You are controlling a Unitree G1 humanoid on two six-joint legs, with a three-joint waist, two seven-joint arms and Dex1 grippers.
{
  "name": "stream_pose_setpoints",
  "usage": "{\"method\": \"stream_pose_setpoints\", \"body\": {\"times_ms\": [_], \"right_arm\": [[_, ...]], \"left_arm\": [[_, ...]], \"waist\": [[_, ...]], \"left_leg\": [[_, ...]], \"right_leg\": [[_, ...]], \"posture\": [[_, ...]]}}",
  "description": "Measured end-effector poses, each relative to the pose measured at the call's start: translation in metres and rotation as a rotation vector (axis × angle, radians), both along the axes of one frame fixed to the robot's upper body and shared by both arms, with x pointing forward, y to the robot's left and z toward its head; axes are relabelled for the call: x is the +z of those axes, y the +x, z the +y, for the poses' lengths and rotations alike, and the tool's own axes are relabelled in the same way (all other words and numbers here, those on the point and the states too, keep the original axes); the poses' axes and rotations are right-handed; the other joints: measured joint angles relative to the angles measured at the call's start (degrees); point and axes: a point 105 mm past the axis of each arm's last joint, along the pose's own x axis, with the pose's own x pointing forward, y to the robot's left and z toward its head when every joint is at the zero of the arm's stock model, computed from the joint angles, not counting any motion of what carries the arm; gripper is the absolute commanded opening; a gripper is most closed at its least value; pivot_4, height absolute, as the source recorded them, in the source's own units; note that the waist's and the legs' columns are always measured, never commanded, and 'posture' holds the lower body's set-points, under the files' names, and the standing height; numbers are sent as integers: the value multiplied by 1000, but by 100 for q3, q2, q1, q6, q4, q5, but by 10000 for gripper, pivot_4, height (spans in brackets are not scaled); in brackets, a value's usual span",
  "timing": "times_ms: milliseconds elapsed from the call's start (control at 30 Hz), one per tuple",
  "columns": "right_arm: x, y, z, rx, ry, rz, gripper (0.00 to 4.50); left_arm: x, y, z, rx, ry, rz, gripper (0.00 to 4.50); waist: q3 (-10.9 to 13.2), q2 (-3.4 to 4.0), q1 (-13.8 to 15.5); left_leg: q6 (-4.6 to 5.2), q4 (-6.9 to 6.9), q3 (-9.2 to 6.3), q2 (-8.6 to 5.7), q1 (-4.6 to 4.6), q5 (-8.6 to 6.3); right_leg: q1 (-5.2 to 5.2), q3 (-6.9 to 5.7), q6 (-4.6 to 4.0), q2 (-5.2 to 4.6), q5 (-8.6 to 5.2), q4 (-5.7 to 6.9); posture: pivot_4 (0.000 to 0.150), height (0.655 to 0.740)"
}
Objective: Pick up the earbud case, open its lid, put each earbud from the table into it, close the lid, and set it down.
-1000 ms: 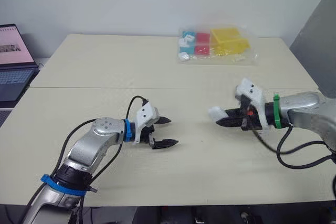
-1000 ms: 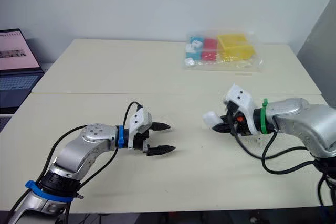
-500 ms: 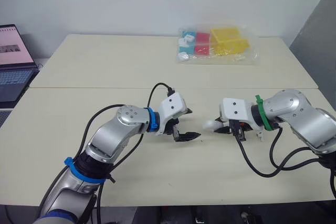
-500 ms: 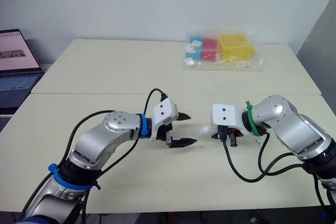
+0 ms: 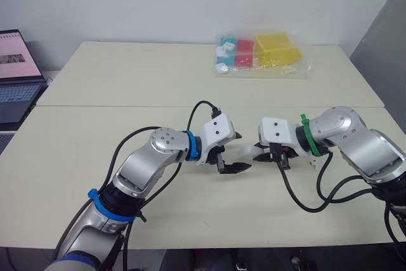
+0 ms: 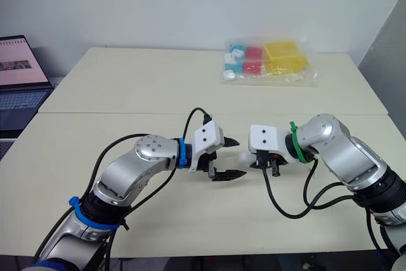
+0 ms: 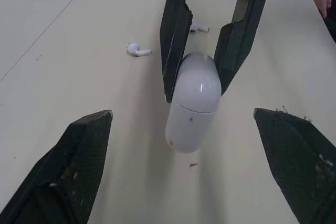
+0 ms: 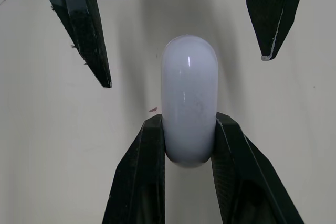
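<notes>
head view: right end effector (image 5: 260, 154) clamps the earbud case (image 5: 247, 151) over the table (image 5: 127, 80), left end effector (image 5: 242, 152) spread wide astride its free end | left wrist: two earbuds (image 7: 139, 50) on the table beyond the case | right wrist: fingers (image 8: 139, 182) pinch the case's near end

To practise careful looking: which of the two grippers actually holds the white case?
The right gripper: its jaws clamp the earbud case, while the left gripper's jaws stand open, apart from it.
</notes>
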Motion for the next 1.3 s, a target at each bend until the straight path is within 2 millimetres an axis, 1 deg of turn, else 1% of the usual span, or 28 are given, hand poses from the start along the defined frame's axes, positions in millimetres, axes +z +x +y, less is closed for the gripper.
{"method": "stream_pose_setpoints", "body": {"times_ms": [100,200,233,267,367,400,433,1300], "right_arm": [[0,-1,1,5,0,5,7730],[0,-2,4,14,8,6,7730],[1,-2,5,17,11,6,7730],[1,-3,6,20,12,6,7730],[4,-2,6,10,18,1,7730],[5,-2,5,7,16,0,7730],[5,-3,5,9,14,7,7730],[3,-5,6,21,15,29,7729]], "left_arm": [[0,0,0,-3,0,1,39339],[0,-1,0,-11,-2,1,29770],[0,-1,0,-14,-2,-4,25571],[0,-1,0,-17,-2,-8,22617],[-1,-1,-1,-21,2,-11,12659],[-1,-1,-1,-26,3,-8,9687],[-2,-3,-1,-34,7,-6,8489],[-5,-6,1,-58,17,-18,8474]], "waist": [[0,0,0],[0,0,0],[0,0,0],[0,0,0],[0,0,0],[0,0,0],[0,0,0],[0,0,0]], "left_leg": [[0,1,0,0,0,0],[0,1,0,0,1,0],[0,1,0,0,1,0],[0,1,0,0,1,0],[0,3,1,-1,1,0],[0,4,1,-1,1,0],[0,4,0,-1,1,0],[0,5,0,-1,3,0]], "right_leg": [[0,0,0,0,0,1],[0,0,0,0,0,3],[0,0,0,0,0,4],[0,0,0,0,0,4],[0,1,0,0,0,6],[0,1,0,0,0,6],[0,1,0,0,0,6],[0,1,-1,0,0,11]], "posture": [[1500,7387],[1500,7387],[1500,7387],[1500,7387],[1500,7387],[1500,7387],[1500,7387],[1500,7387]]}}
